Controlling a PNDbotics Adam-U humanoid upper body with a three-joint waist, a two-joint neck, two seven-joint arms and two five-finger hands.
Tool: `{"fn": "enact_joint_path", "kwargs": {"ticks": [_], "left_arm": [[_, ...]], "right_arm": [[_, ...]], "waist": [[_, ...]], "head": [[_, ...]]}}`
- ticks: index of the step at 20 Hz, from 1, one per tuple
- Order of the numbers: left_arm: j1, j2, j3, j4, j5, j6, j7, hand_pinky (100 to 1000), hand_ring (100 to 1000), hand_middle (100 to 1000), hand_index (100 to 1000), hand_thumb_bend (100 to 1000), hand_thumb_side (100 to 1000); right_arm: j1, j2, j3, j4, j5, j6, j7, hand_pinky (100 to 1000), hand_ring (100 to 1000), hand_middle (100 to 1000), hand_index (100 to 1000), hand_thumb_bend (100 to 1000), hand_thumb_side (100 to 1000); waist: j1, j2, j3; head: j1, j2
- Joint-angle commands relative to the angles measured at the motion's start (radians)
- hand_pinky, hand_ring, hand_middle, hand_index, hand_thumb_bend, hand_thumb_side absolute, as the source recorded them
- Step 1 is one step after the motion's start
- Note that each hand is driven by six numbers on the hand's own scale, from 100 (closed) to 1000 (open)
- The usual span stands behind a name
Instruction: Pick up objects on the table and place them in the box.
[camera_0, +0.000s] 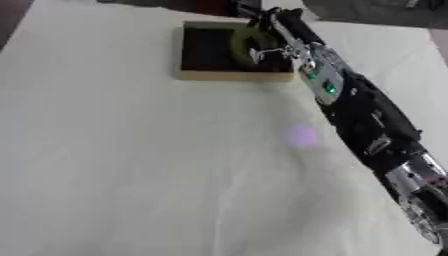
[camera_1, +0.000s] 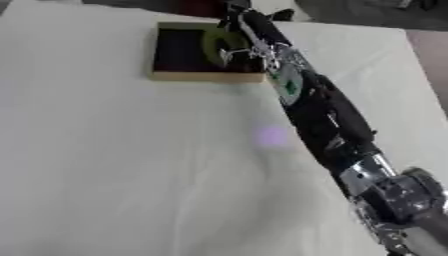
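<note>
now my right hand (camera_0: 282, 22) hangs over the box (camera_0: 203, 75) at the table's (camera_0: 131, 175) far edge, its fingers too blurred to judge, an olive-green object (camera_0: 243, 41) apparently inside; next, i'd confirm release, then withdraw.

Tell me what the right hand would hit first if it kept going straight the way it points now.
The right hand reaches away from the robot, over the box, at an olive-green thing. Going straight on, it would probably meet the box's far wall or the dark area past the table; depth is unclear.
</note>
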Motion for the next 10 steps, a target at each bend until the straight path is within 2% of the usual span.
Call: {"fn": "enact_joint_path", "kwargs": {"ticks": [1, 2, 5, 10], "left_arm": [[-0.009, 0.017, 0.000, -0.020, 0.008, -0.001, -0.006, 660, 777, 751, 766, 100, 573], [-0.009, 0.017, 0.000, -0.020, 0.008, -0.001, -0.006, 661, 778, 751, 766, 100, 573], [-0.006, 0.018, 0.001, -0.020, 0.007, 0.000, -0.006, 661, 779, 752, 766, 100, 573], [0.003, 0.020, 0.008, -0.020, 0.001, 0.003, -0.003, 662, 779, 753, 766, 100, 573]], "right_arm": [[-0.021, -0.011, -0.008, -0.002, 0.011, 0.002, 0.003, 815, 692, 505, 726, 100, 100], [-0.021, -0.012, -0.008, -0.002, 0.011, 0.002, 0.004, 848, 816, 732, 858, 100, 119], [-0.021, -0.027, 0.022, -0.032, 0.038, 0.010, 0.037, 865, 844, 766, 872, 100, 200], [-0.012, -0.080, 0.038, -0.153, 0.019, 0.007, 0.112, 865, 846, 774, 875, 100, 187]], "waist": [[0.009, -0.017, 0.002], [0.009, -0.017, 0.002], [0.007, -0.019, -0.006], [0.004, -0.025, -0.023]], "head": [[-0.004, -0.014], [-0.004, -0.014], [0.003, 0.008], [0.022, 0.032]]}}
